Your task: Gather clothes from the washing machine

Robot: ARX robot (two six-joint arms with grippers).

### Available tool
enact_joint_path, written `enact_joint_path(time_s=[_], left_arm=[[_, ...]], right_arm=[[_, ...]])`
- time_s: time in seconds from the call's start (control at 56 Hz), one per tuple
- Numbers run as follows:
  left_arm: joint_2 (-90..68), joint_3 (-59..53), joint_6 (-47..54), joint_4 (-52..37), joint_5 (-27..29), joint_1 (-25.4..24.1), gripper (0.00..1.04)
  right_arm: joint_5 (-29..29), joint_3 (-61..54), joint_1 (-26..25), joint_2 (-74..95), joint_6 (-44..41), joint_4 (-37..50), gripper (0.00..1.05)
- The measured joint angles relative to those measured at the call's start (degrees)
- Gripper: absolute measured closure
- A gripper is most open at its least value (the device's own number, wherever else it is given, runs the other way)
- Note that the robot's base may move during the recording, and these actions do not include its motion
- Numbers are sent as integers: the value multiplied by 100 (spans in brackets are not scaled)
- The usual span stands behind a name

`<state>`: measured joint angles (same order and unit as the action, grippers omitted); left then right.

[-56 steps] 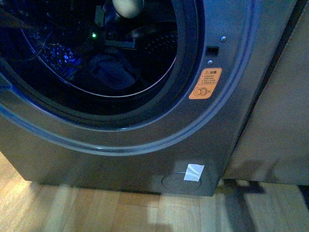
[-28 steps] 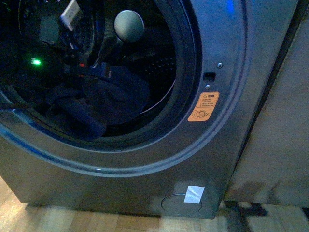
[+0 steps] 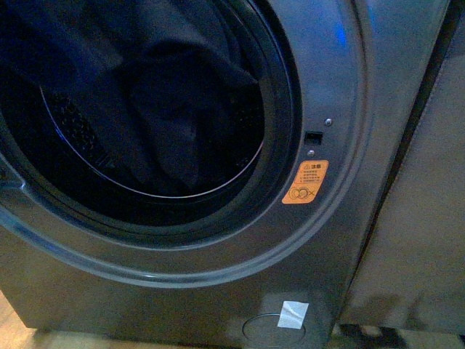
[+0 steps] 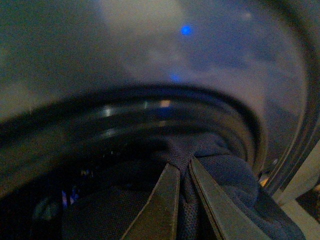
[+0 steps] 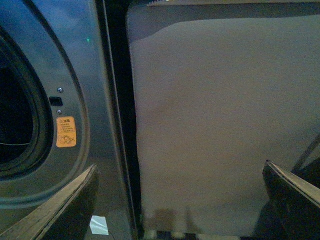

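Observation:
The grey washing machine (image 3: 341, 240) fills the front view, its round black-gasketed porthole (image 3: 280, 109) open. The dark navy clothes (image 3: 182, 109) hang in the porthole, draped from above across the drum opening. In the left wrist view my left gripper (image 4: 184, 167) is shut on a bunched fold of the clothes (image 4: 225, 170), just in front of the gasket rim (image 4: 150, 107). My right gripper (image 5: 182, 185) is open and empty, its fingers (image 5: 65, 200) spread wide outside the machine, facing a beige panel. Neither arm shows in the front view.
An orange warning sticker (image 3: 305, 182) sits right of the porthole, also in the right wrist view (image 5: 65, 131). A white label (image 3: 293, 314) is on the round lower cover. A beige panel (image 5: 220, 125) stands right of the machine (image 5: 105, 125). Perforated drum wall (image 3: 73, 127) shows behind the clothes.
The clothes have risen from the drum bottom and now hang across the opening, hiding the cream knob and the arm. The camera view has shifted upward slightly.

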<state>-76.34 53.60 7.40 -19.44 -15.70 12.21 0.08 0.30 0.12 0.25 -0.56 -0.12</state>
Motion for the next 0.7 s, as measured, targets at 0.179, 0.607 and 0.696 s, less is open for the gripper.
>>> enact_joint_path(time_s=[0.179, 0.607, 0.696], left_arm=[[103, 697, 149, 258, -44, 212, 99], [-223, 2771, 275, 1147, 13, 1043, 99], [-393, 3261, 278, 1384, 42, 1268, 99]], right_arm=[[0, 0, 0, 0, 0, 0, 7], [2, 0, 0, 0, 0, 0, 7], [0, 0, 0, 0, 0, 0, 7]])
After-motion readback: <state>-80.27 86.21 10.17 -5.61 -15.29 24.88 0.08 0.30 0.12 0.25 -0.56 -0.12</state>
